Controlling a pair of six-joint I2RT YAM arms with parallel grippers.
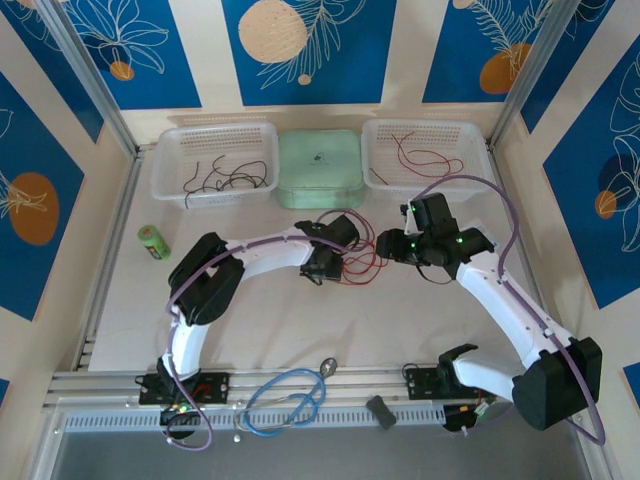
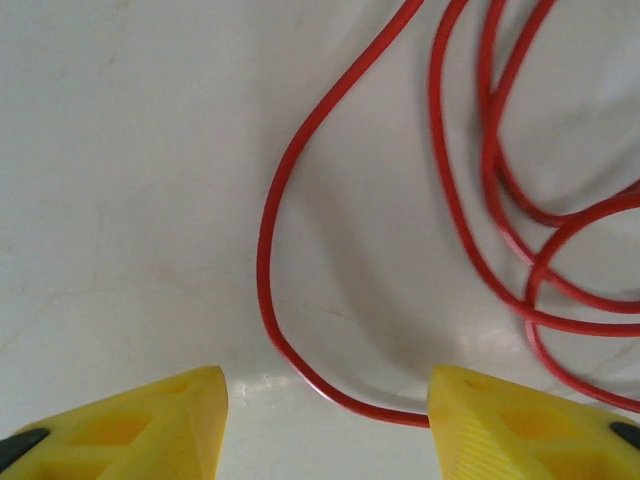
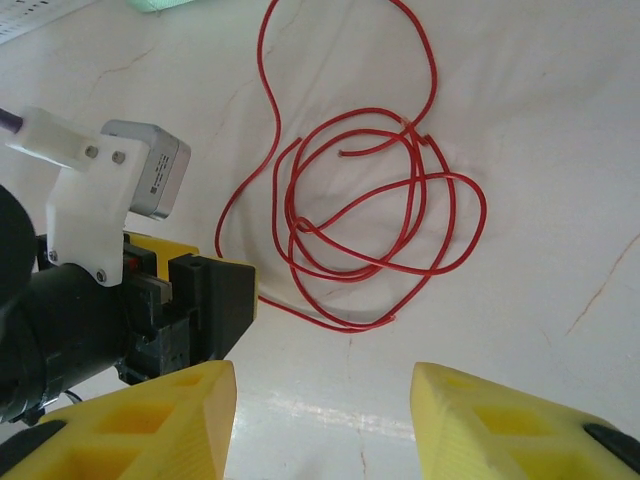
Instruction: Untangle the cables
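Observation:
A tangle of thin red cables (image 1: 362, 262) lies on the white table between my two grippers. In the right wrist view the tangle (image 3: 296, 222) is several overlapping loops, with one strand trailing off toward the far edge. My left gripper (image 1: 335, 268) is at the tangle's left side, low over the table. Its yellow fingers stand open (image 2: 325, 425), and one red loop (image 2: 262, 250) curves across the table between them, ending by the right finger. My right gripper (image 1: 386, 245) is at the tangle's right side, open (image 3: 325, 425), with bare table between its fingers.
At the back, a white basket (image 1: 170, 150) holds black cables (image 1: 225, 178), another white basket (image 1: 470, 150) holds red cables (image 1: 420, 155), and a green lidded box (image 1: 320, 165) stands between them. A green can (image 1: 152, 242) lies at left. A light-blue looped cable (image 1: 290, 395) lies by the arm bases.

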